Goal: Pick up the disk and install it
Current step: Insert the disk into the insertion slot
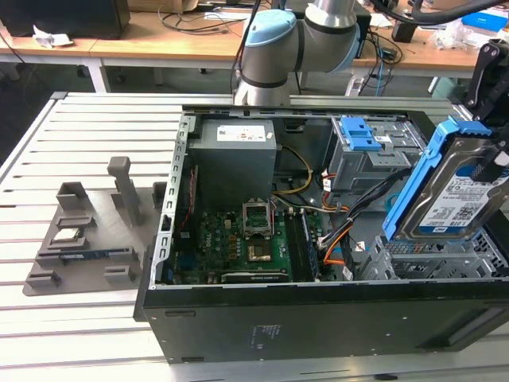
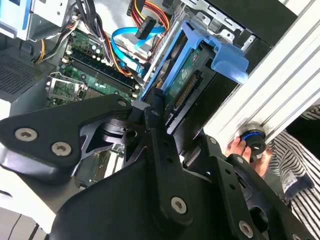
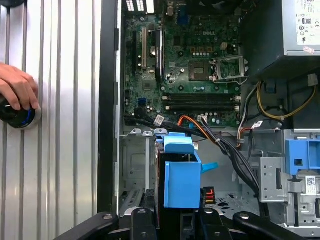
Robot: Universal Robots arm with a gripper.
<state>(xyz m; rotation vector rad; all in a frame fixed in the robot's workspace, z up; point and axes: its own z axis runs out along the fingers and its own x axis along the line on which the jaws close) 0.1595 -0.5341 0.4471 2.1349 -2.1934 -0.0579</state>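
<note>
The fingers (image 2: pixel 156 117) are clamped on the disk (image 1: pixel 455 195), which hangs tilted over the drive cage (image 1: pixel 429 259) at the exterior view's right of the open case (image 1: pixel 318 318). My worry is that the tilt jams a rail on the cage edge, or snags those cables (image 1: pixel 338 239). It's a slatted metal bench (image 1: pixel 87 127) with someone's hand (image 3: pixel 17 85) on it beside the case. Cluttered desks (image 1: pixel 159 36) behind.

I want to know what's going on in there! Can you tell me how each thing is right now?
Disk: held up, tilted, over the open case, not seated.
Gripper: shut on the disk.
Computer case: lying on its side, panel off.
Hand: resting on a round knob.
Small chip: sitting in the grey holder, outside the case.
</note>
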